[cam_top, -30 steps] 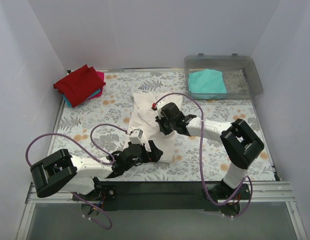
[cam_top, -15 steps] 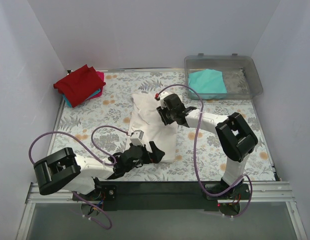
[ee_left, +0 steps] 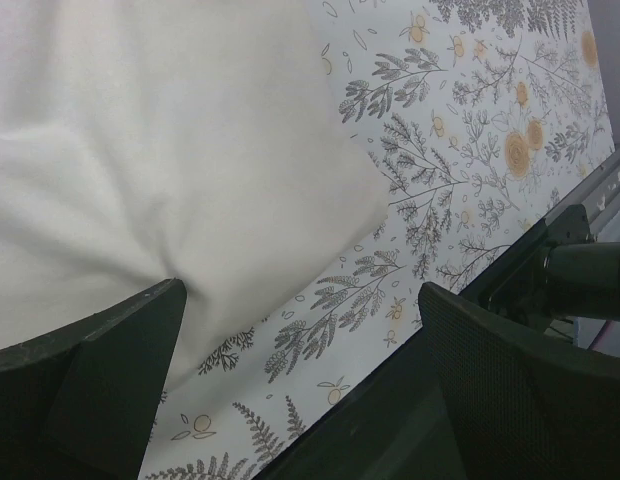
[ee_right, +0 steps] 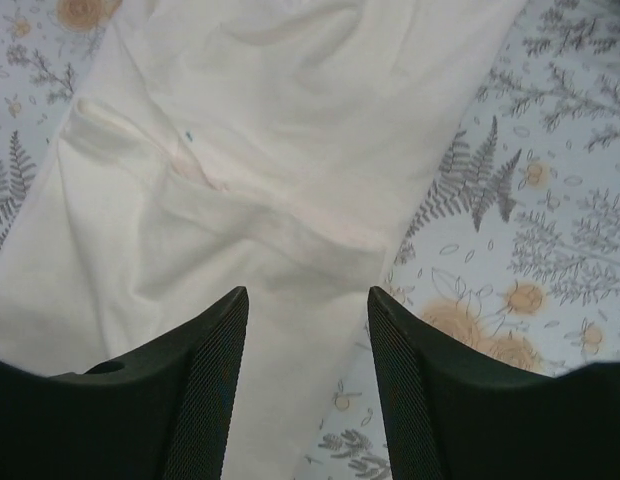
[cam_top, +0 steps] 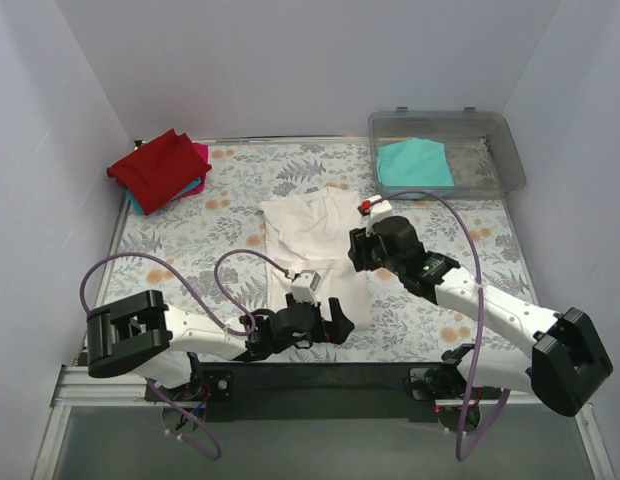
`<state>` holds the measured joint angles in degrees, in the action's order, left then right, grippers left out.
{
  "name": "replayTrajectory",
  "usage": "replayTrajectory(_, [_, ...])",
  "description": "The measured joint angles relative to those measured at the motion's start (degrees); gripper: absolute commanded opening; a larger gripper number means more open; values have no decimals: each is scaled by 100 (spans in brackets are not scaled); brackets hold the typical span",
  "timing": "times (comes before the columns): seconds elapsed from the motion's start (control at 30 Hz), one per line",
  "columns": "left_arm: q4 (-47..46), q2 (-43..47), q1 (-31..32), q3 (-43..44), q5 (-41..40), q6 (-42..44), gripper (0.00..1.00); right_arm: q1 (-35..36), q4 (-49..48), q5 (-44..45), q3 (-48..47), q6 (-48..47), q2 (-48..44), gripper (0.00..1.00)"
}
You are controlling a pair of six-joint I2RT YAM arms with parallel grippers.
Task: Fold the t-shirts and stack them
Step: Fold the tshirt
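The white t-shirt [cam_top: 310, 235] lies crumpled and partly folded in the middle of the floral table; no print shows. My left gripper [cam_top: 337, 318] is open at the shirt's near right corner [ee_left: 320, 200], with shirt and tablecloth between its fingers [ee_left: 100, 380]. My right gripper [cam_top: 358, 250] hovers open over the shirt's right edge [ee_right: 290, 200], holding nothing. A folded red t-shirt [cam_top: 158, 165] tops a stack at the back left, with pink [cam_top: 201, 152] and blue [cam_top: 138, 205] edges showing beneath. A teal t-shirt [cam_top: 415, 166] lies folded in the bin.
A clear plastic bin [cam_top: 505, 160] stands at the back right. The table's dark near rail [ee_left: 550, 250] runs just beside my left gripper. White walls close in the table on three sides. Purple cables loop from both arms.
My right gripper has opened, let go of the white shirt and drawn back to the right and up. The shirt now lies lower and spread. My left gripper has slid right along the near edge.
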<state>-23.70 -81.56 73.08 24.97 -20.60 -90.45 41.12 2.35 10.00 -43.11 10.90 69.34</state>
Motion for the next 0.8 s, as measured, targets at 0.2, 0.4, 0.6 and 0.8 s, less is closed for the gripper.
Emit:
replayTrajectory(0.2, [1515, 1117, 114, 245, -798, -302, 95, 173, 356, -114, 1097, 629, -658, 49])
replayTrajectory(0.4, [3563, 1906, 114, 297, -1705, -1405, 96, 380, 767, -223, 1486, 1080, -990, 52])
replayTrajectory(0.6, [5497, 1652, 114, 328, -1906, -2092, 97, 586, 855, -315, 1486, 1403, -1071, 54])
replayTrajectory(0.8, [6247, 1923, 114, 308, -1910, -2253, 97, 702, 1027, -376, 1526, 1622, -1071, 55])
